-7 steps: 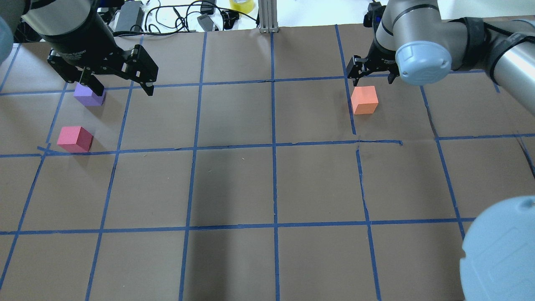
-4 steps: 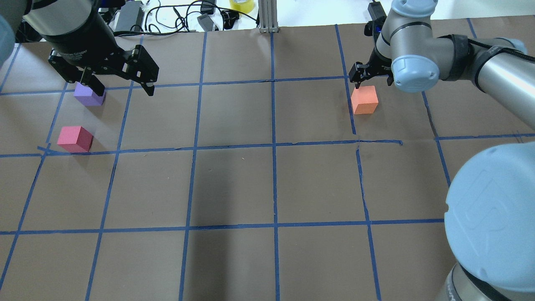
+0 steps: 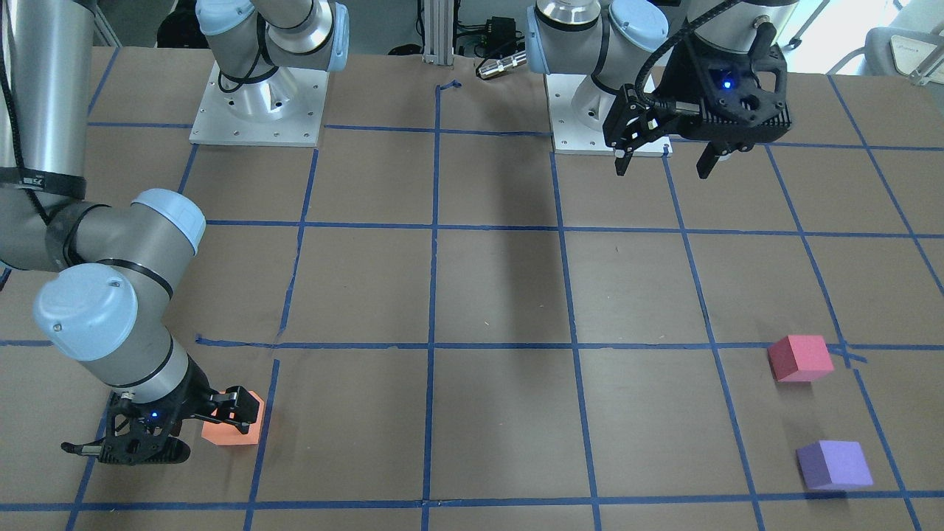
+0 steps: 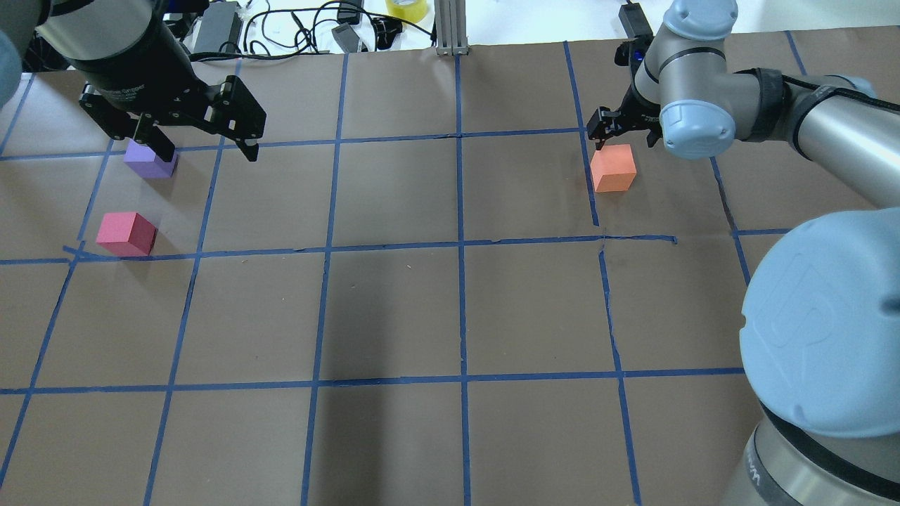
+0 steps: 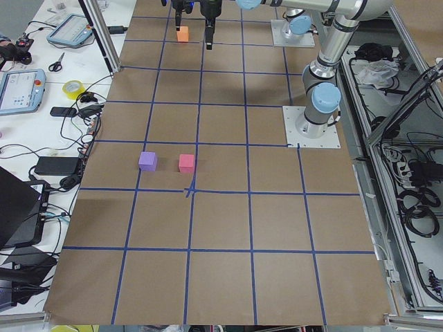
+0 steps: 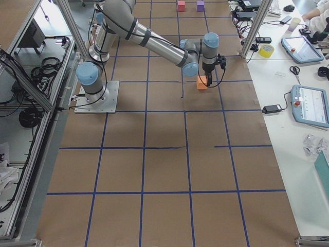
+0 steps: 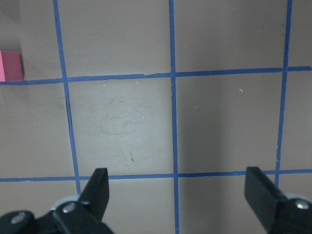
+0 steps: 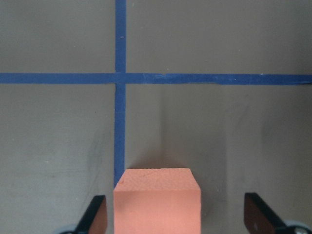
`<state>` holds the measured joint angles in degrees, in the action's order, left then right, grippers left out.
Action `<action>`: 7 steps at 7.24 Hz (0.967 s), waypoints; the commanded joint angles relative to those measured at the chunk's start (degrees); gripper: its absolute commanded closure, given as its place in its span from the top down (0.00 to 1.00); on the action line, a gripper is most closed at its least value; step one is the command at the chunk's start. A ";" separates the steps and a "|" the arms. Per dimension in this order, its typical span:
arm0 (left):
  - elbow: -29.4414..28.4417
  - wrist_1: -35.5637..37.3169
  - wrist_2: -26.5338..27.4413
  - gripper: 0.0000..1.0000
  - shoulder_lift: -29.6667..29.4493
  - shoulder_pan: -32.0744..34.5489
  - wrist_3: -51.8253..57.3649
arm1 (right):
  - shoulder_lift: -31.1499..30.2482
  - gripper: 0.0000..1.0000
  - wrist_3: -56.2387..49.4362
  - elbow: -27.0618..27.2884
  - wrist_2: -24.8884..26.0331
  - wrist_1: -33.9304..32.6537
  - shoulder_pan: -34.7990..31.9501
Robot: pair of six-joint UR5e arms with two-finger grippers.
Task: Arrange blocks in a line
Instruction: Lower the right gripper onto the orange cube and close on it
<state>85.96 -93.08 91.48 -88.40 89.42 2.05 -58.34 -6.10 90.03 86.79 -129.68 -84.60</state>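
Observation:
The orange block [image 4: 613, 169] sits on the brown paper at the far right. My right gripper [image 4: 624, 143] is low over it and open; in the right wrist view the block [image 8: 157, 202] stands between the two spread fingers [image 8: 95, 217], touching neither. The purple block [image 4: 150, 161] and the pinkish-red block [image 4: 126, 233] sit apart at the far left. My left gripper [image 4: 204, 146] hangs open and empty high above the table, next to the purple block in the overhead view. The pinkish-red block also shows at the left wrist view's left edge [image 7: 10, 66].
Blue tape marks a grid on the brown paper [image 4: 394, 309]. Cables, a tape roll [image 4: 406, 8] and an aluminium post [image 4: 450, 28] lie beyond the far edge. The right arm's large elbow [image 4: 823, 323] covers the near right of the overhead view.
My right gripper has come down and closer over the orange block, and the right arm's elbow has swung further into the overhead view. The left arm and all blocks have not moved.

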 commanded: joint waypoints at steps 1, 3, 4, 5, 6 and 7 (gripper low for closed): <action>0.00 0.00 -0.07 1.00 0.16 -0.03 -0.20 | 1.46 1.00 -0.05 0.24 -1.36 1.00 -0.04; 0.00 0.00 -0.07 1.00 0.25 -0.12 -0.11 | 3.23 1.00 -0.76 0.24 -0.57 1.18 -0.04; 0.00 0.00 -0.07 1.00 0.25 -0.12 -0.11 | 3.32 0.76 -0.84 0.15 -0.83 0.84 -0.04; 0.00 0.00 -0.07 1.00 0.25 -0.21 -0.11 | 3.32 0.26 -0.58 0.15 -1.18 0.75 -0.04; 0.00 0.00 -0.07 1.00 0.25 -0.29 0.06 | 3.14 0.00 -0.15 0.06 -0.66 0.83 -0.04; 0.00 0.00 -0.07 1.00 0.25 -0.21 0.06 | 2.71 0.00 0.12 -0.03 -0.74 0.92 -0.12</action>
<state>85.96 -93.07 91.41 -88.16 89.19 2.05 -55.26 -6.35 90.10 85.98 -128.84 -84.66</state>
